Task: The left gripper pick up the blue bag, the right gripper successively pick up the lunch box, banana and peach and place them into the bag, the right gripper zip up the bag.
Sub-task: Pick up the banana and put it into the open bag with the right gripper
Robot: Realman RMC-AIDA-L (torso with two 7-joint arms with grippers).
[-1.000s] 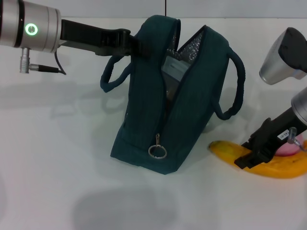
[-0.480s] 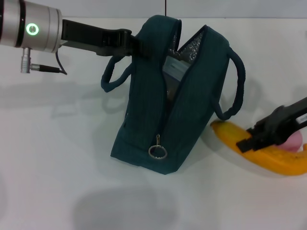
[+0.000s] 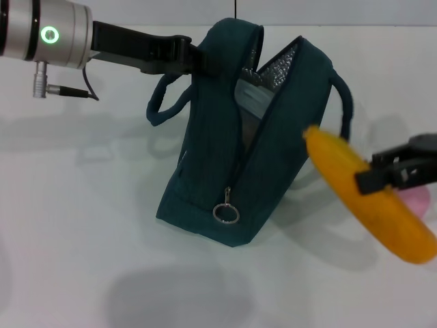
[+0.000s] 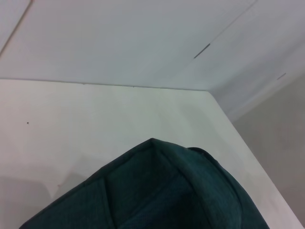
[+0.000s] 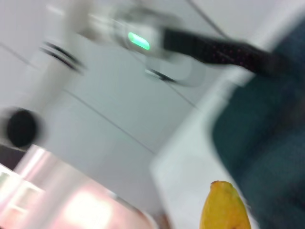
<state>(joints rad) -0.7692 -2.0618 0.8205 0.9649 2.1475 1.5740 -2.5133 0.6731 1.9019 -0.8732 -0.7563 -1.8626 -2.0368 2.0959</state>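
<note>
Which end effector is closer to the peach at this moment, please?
The right. The right end effector holds the banana in the air just in front of the peach. The left end effector grips the blue bag's top edge, far across the table.

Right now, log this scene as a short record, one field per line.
left gripper: shut on the upper edge of the blue bag, holding it upright and open
blue bag: unzipped, foil lining showing, ring pull low on the front
lunch box: inside the bag, partly visible
right gripper: shut on the banana, lifted off the table beside the bag's right side
peach: on the table, mostly hidden behind the banana and right gripper
</note>
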